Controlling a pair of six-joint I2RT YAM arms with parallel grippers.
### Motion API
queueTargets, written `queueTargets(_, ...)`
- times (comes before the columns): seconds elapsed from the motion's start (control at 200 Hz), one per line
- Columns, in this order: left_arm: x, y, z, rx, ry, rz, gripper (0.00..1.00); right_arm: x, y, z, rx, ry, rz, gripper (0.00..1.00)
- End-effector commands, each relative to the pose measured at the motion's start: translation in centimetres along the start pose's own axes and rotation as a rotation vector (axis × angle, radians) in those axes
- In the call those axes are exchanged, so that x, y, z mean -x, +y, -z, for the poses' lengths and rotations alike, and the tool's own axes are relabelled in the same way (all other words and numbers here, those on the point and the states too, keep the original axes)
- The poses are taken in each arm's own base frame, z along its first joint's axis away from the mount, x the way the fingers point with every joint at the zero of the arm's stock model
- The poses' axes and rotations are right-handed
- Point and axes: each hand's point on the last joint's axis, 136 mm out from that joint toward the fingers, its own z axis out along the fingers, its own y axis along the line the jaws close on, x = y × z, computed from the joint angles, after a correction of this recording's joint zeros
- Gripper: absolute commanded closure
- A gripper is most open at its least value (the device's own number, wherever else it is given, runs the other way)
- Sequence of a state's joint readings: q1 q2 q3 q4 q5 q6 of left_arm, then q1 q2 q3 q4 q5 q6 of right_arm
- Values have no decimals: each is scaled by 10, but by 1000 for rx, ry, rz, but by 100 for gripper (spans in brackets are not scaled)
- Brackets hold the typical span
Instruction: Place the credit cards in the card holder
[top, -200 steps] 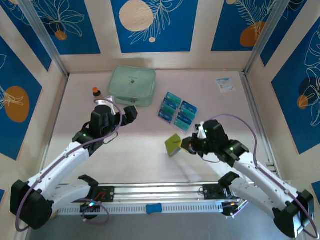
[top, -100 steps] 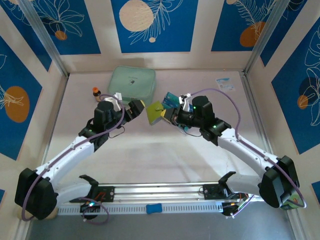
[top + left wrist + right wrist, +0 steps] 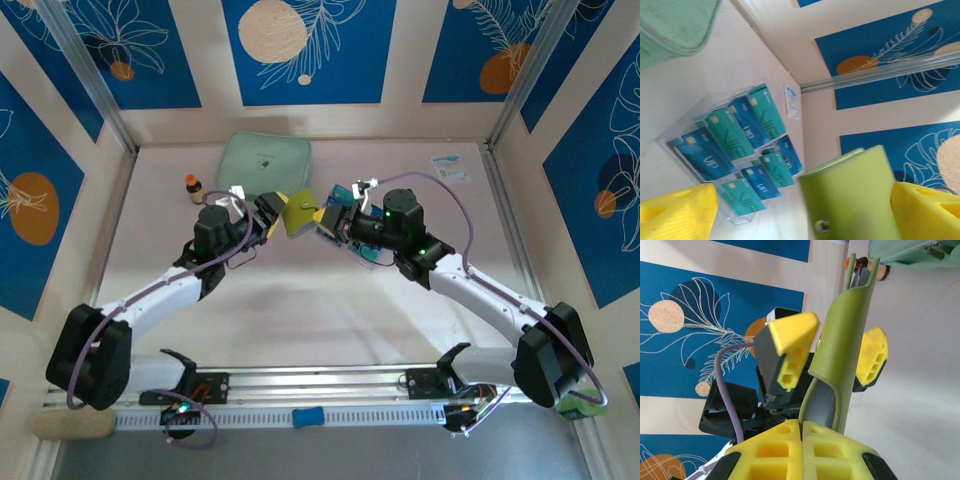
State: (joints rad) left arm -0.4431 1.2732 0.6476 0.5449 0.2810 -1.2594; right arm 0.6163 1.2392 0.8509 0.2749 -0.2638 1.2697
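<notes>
The right pincer [image 3: 801,426] is pressed together on one edge of the card holder [image 3: 842,340], which sits between the fingers of the spread left pincer [image 3: 805,200].

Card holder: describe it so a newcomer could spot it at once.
Start at the big pale mint zip pouch at the back of the table. Just off its near right corner, the right gripper holds up the small olive-green folding card holder, between the left gripper's open jaws. Unlike the flat blue and teal cards beside it, it is plain yellow-green with a round snap button.
</notes>
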Motion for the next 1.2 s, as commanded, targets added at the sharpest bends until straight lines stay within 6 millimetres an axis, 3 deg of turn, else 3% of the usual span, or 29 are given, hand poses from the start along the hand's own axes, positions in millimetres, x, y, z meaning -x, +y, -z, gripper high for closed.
queueTargets(0.0, 8, -22, 1, -96, -22, 0, 11, -3, 13, -5, 48, 18, 11, 100)
queueTargets(0.365, 6, -23, 1, -133, -18, 14, 24, -3, 8, -16, 60, 32, -19, 100)
queueTargets(0.925, 10, -32, -1, -202, -37, 19, 48, -7, -4, -16, 52, 31, -51, 100)
queueTargets(1.065, 11, -33, 0, -208, -43, 18, 59, -7, -5, -15, 51, 32, -54, 100)
queueTargets(1.195, 12, -35, 1, -212, -51, 4, 75, -10, -10, -14, 42, 40, -61, 100)
